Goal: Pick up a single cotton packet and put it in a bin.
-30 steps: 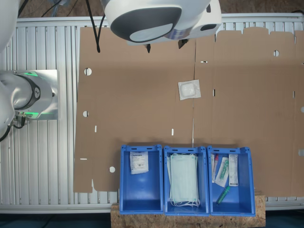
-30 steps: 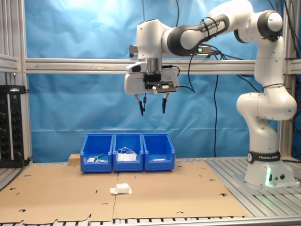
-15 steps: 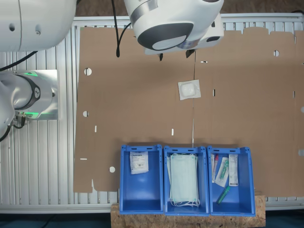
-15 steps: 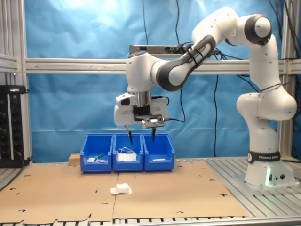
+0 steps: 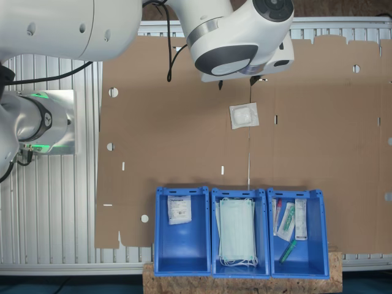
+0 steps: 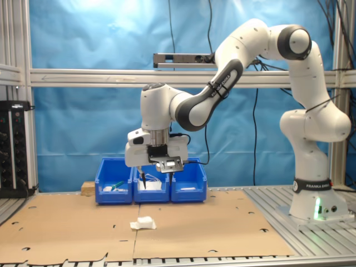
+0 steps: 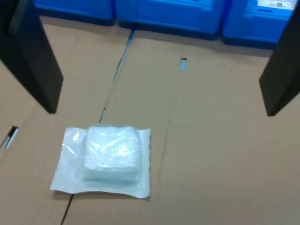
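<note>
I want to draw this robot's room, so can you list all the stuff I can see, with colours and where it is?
Packet: one, white, lying on the cardboard, apart from the bins.
Bins: three, blue, side by side at the cardboard's edge nearest the backdrop. One holds a flat white labelled packet, the middle one pale green masks, the third tubes and long packets.
Cardboard: brown sheets covering the table.
Table: one, grey ribbed metal.
Wood block: one, beside the bins.
Backdrop: blue, behind the bins.
Arm: one, white, bent over the cardboard.
Gripper: one, black fingers, open, above the packet.
</note>
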You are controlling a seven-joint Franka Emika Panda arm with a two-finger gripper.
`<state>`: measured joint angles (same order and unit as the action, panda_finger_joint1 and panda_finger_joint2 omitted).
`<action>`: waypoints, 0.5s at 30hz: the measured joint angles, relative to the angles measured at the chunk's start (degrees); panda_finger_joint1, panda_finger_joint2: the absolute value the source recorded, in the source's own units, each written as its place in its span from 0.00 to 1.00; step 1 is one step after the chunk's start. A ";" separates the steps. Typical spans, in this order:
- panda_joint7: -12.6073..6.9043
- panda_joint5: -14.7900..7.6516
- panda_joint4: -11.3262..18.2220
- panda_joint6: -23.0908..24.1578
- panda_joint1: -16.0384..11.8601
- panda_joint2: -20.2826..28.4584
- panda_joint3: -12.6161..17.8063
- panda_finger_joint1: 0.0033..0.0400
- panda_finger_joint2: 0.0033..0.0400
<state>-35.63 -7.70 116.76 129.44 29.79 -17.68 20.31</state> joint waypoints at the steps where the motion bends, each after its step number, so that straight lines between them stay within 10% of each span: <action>1: -0.06 0.00 -0.50 0.31 -0.07 -0.62 0.11 1.00 1.00; 15: -1.78 0.00 -8.19 3.81 -1.56 -9.46 0.96 1.00 1.00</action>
<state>-37.41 -7.70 108.56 133.24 28.23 -27.14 21.27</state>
